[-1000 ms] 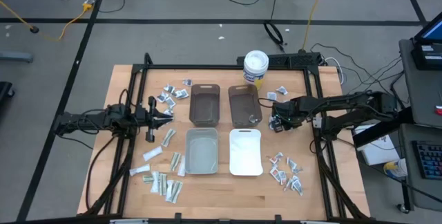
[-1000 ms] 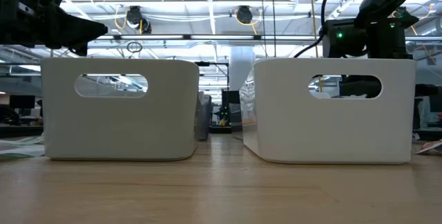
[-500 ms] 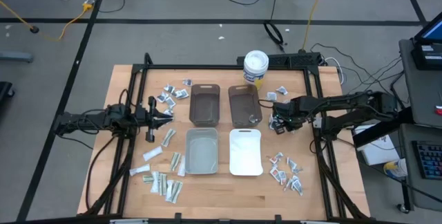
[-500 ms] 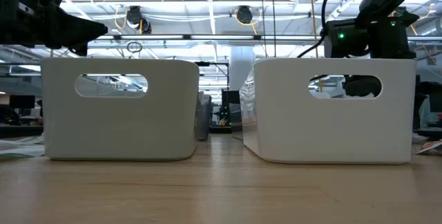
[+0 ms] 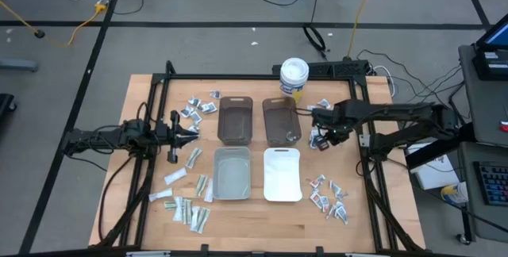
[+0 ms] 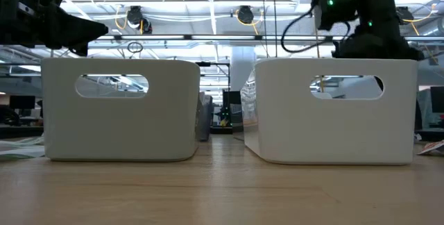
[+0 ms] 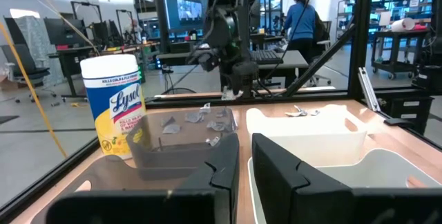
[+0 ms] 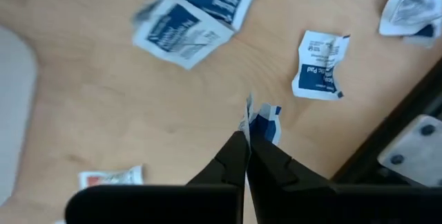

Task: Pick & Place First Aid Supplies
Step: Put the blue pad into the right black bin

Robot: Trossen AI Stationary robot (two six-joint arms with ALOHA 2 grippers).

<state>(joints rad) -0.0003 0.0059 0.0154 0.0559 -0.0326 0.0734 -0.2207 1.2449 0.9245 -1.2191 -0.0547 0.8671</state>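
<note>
Two grippers show over the wooden table point(image 5: 254, 217), and only the right gripper point(image 8: 247, 140) carries anything: its fingers are pressed together on a small blue-and-white packet point(image 8: 262, 124), lifted clear of the wood, which stands up between the tips. In the high view the right gripper point(image 5: 321, 130) sits just beside the right-hand brown bin point(image 5: 279, 120), on its outer side, near a few loose packets point(image 5: 321, 106) by the table's far edge. Below the held one, the right wrist view shows more packets lying flat on the wood: a white pad packet point(image 8: 319, 65), two blue-printed ones point(image 8: 197, 16) overlapping, and a red-marked one point(image 8: 110, 177). The left gripper point(image 5: 186, 132) waits over the table's left side, beside the left brown bin point(image 5: 235, 119), its fingers nearly together with a thin gap and nothing between them. Other supplies lie in clusters: small packets point(image 5: 198, 108) at far left, longer pale strips point(image 5: 186, 205) at near left, and red-marked packets point(image 5: 329, 195) at near right beside the white bin point(image 5: 282, 174). A grey bin point(image 5: 231, 173) stands next to it, and a wipes tub point(image 5: 294, 76) behind.
</note>
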